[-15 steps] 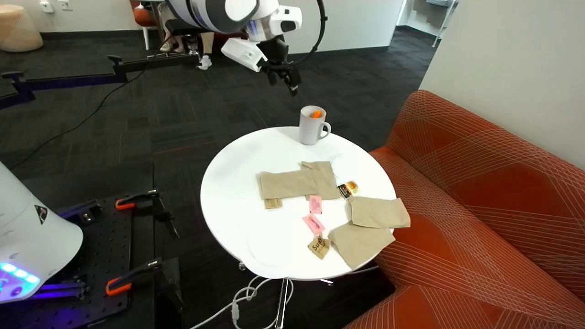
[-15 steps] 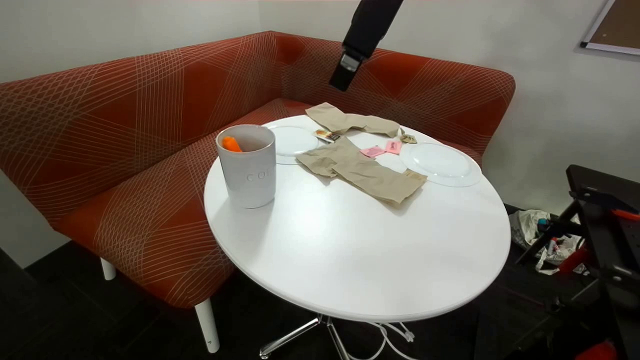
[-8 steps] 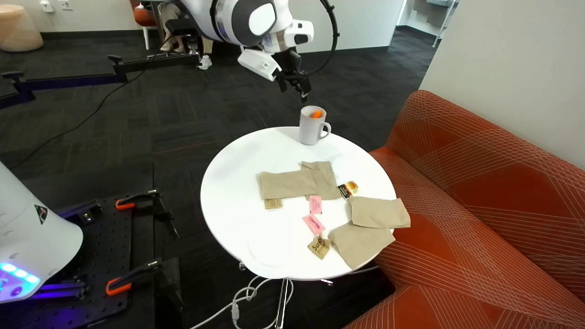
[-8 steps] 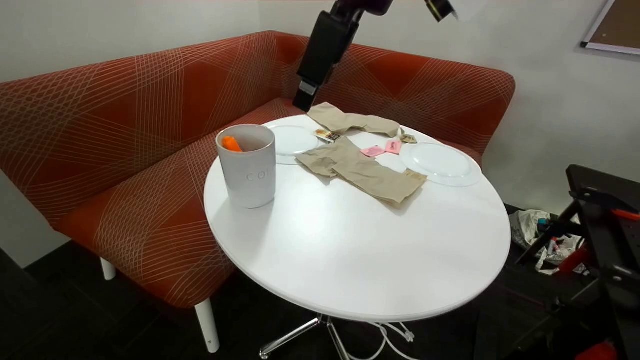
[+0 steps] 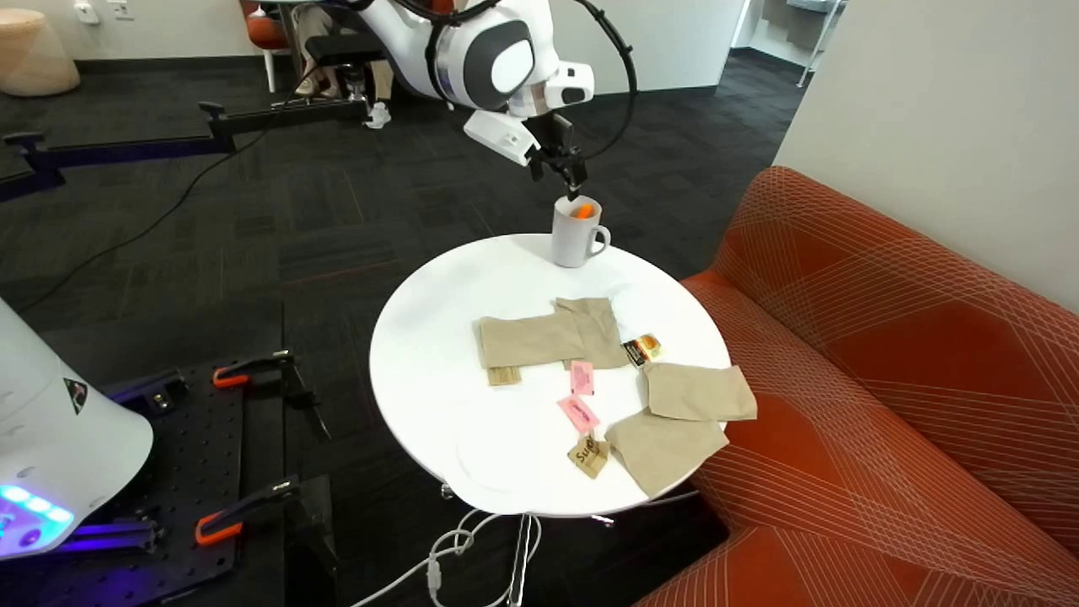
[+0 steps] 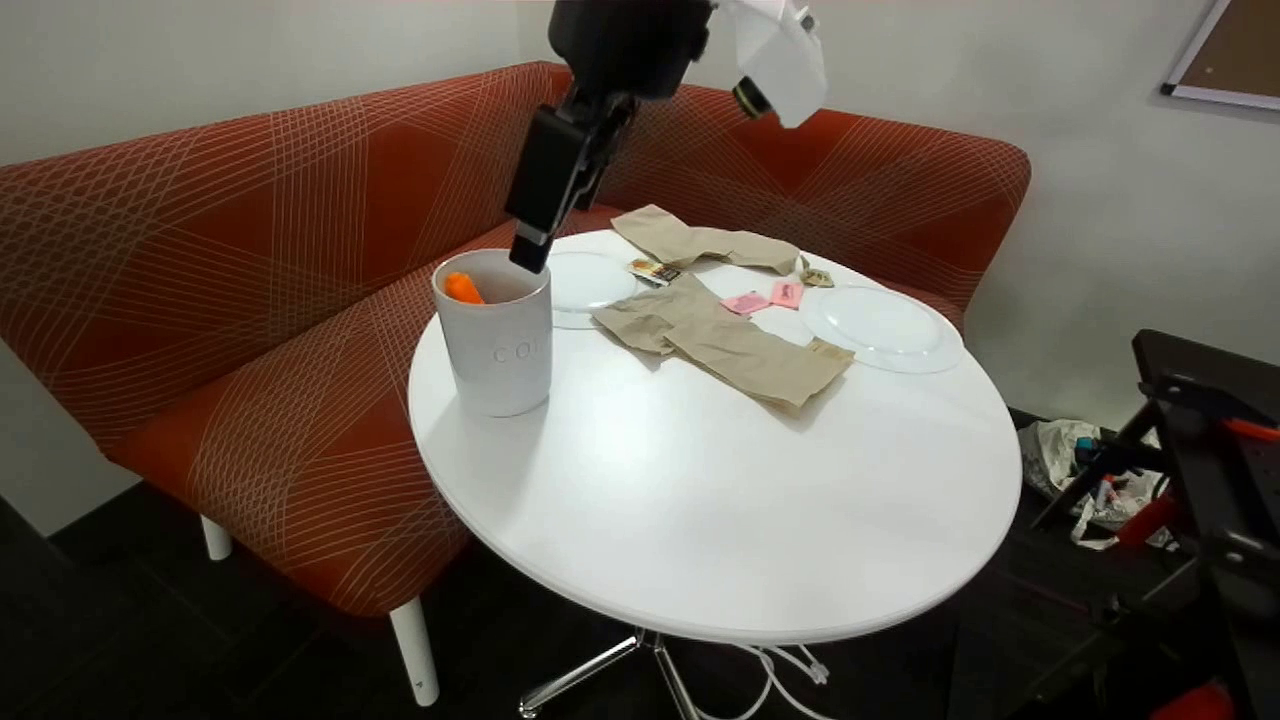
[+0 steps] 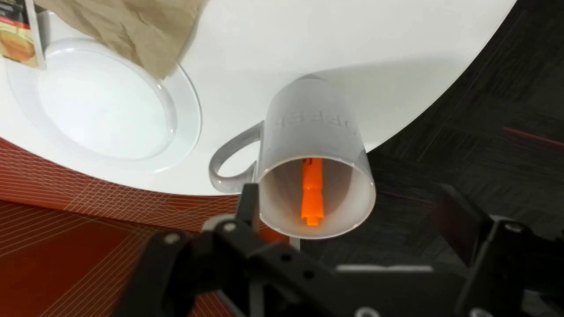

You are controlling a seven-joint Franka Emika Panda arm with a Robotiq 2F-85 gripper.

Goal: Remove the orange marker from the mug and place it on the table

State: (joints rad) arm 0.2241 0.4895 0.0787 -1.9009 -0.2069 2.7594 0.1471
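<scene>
Sofa (image 6: pixel 250 250) in orange-red cloth, crossed by fine pale lines, stands beside the round white tabletop (image 6: pixel 720 520). The white arm (image 5: pixel 497 67) slopes down toward one edge of it and carries the tool (image 7: pixel 348 201), whose two jaws are spread wide apart. Two clear plates (image 6: pixel 880 330) sit well apart from each other, and brown paper sheets (image 5: pixel 531 340) lie in overlapping pairs, one pair at the edge beside the sofa. The mug (image 6: pixel 498 355) stands upright near the edge, raised lettering on its side; in both exterior views one jaw's tip overlaps its rim, and I cannot tell whether they touch. Inside it leans the orange marker (image 7: pixel 313 198), upper end near the rim; the wrist view shows it between the jaws, apart from both. Smallest, two pink packets (image 5: pixel 582 378) lie just beside each other, a black and yellow packet (image 5: pixel 642 348) next to one paper sheet, a tan packet (image 5: pixel 588 455) beside another.
</scene>
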